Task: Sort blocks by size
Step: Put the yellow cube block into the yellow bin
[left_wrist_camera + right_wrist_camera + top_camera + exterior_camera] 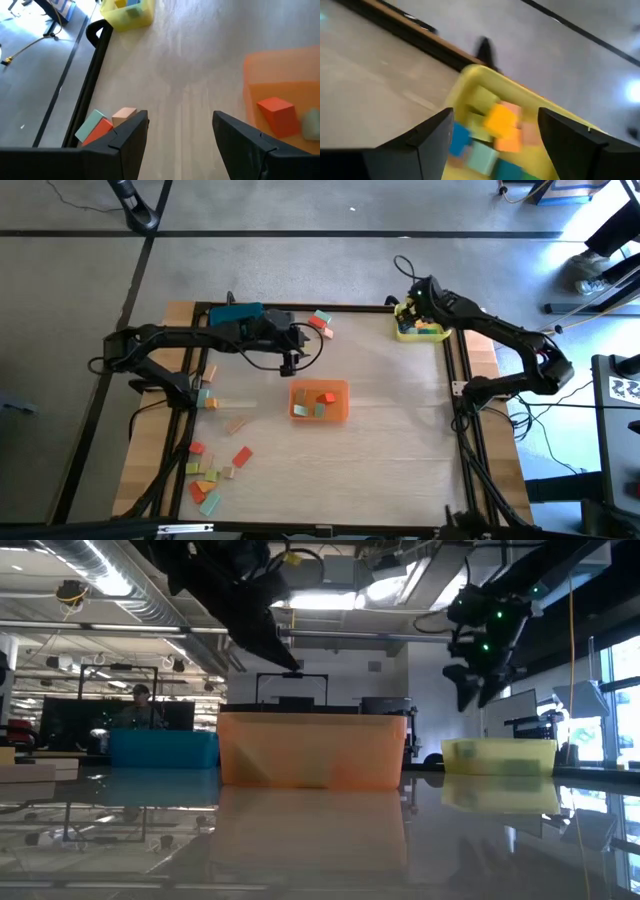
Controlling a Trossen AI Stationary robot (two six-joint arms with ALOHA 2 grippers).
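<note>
My left gripper point(290, 364) hangs open over bare table just beyond the orange tray point(338, 414), nothing between its fingers point(180, 120). That tray holds a red block point(276, 115) and a few others. My right gripper point(411, 308) hangs open above the yellow tray point(403, 332) at the far right. Orange, green and light blue blocks point(501, 126) lying in that tray show between its fingers. Loose blocks lie at the near left point(213, 473), by the left edge point(207, 397) and at the far middle point(320, 322).
A blue tray point(240, 311) stands at the far left, partly under my left arm. A black frame rail point(457, 380) runs along the table's right side. Bare table lies between the orange tray and the yellow one.
</note>
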